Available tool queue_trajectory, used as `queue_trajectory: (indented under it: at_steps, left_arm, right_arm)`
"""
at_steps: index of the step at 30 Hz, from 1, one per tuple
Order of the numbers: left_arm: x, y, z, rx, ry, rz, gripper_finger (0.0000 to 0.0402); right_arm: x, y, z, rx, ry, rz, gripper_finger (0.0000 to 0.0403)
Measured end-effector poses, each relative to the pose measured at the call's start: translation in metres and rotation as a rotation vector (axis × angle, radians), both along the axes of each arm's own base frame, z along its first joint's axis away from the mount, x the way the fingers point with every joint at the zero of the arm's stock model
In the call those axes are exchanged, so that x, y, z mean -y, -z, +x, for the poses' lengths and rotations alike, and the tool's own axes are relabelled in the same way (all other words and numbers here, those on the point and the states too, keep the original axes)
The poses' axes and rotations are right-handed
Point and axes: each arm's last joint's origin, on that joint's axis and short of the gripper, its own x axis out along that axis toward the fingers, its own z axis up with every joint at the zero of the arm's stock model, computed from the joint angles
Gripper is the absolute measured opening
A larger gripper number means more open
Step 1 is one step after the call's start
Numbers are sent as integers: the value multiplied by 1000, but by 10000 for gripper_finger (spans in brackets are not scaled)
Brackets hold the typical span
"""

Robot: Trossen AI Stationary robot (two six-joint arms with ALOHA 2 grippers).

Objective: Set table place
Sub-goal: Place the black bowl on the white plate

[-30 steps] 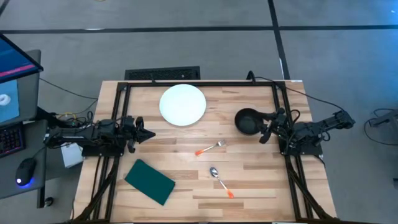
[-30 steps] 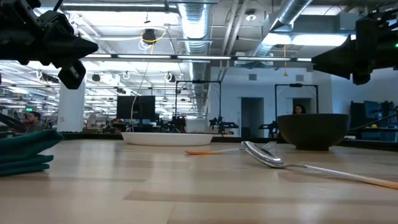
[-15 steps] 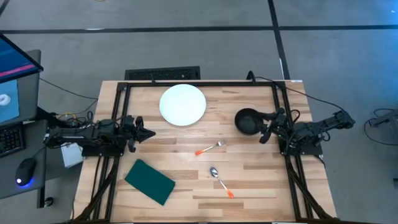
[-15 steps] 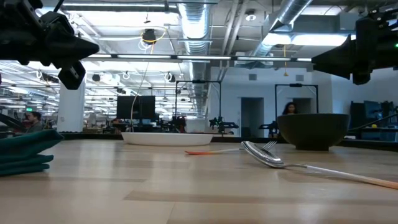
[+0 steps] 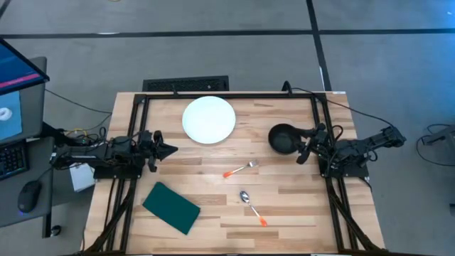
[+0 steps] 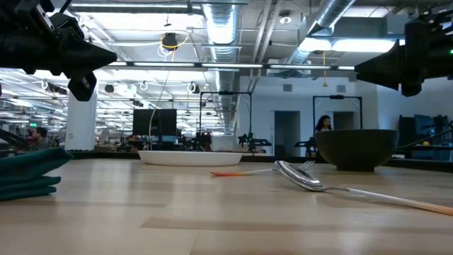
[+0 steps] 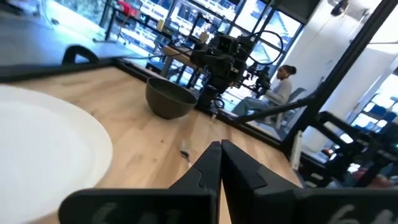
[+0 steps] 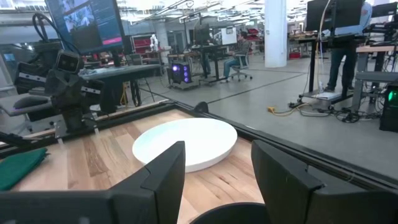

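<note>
Little is judged done: the plate lies at twelve o'clock on the table, utensils scattered, left gripper pressed together, right gripper spread, nothing held.

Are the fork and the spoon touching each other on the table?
Apart. The high view, looking straight down, shows bare wood between the fork and the spoon. In the low view they overlap only because one lies behind the other.
</note>
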Motion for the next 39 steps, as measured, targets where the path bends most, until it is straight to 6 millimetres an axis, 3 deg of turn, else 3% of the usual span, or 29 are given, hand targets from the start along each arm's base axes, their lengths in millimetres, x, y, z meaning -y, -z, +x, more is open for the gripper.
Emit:
queue_trajectory:
  at_steps: [25, 29, 33, 39]
  left_arm:
    - [0, 0, 0, -15, -15, 162, 0]
    - [-1, 0, 0, -14, -50, 157, 3]
    - [-2, 0, 0, -23, -56, 188, 28]
    - [-2, 1, 1, -38, -55, 173, 105]
  right_arm:
    - [0, 0, 0, 6, -4, 9, 210]
    - [0, 0, 0, 48, -8, 77, 210]
    - [0, 0, 0, 60, -9, 97, 210]
    - [0, 0, 0, 60, -10, 97, 210]
